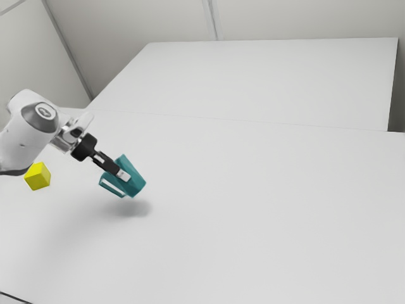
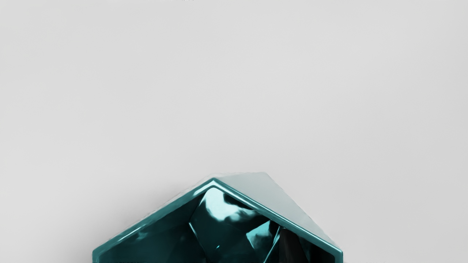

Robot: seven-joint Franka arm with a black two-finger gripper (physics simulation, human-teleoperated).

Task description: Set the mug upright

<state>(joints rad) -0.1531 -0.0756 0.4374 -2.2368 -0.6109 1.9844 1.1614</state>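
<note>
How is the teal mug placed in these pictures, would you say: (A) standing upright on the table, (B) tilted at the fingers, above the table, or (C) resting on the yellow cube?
B: the mug slants at the fingers, and its shadow falls on the table apart from it.

In the exterior view, the mug (image 1: 137, 182) is between the fingers (image 1: 110, 166) above the table (image 1: 253, 209), left of the frame's centre; the cube (image 1: 38, 177) lies on the table near the frame's left edge, to the left of the mug
</note>
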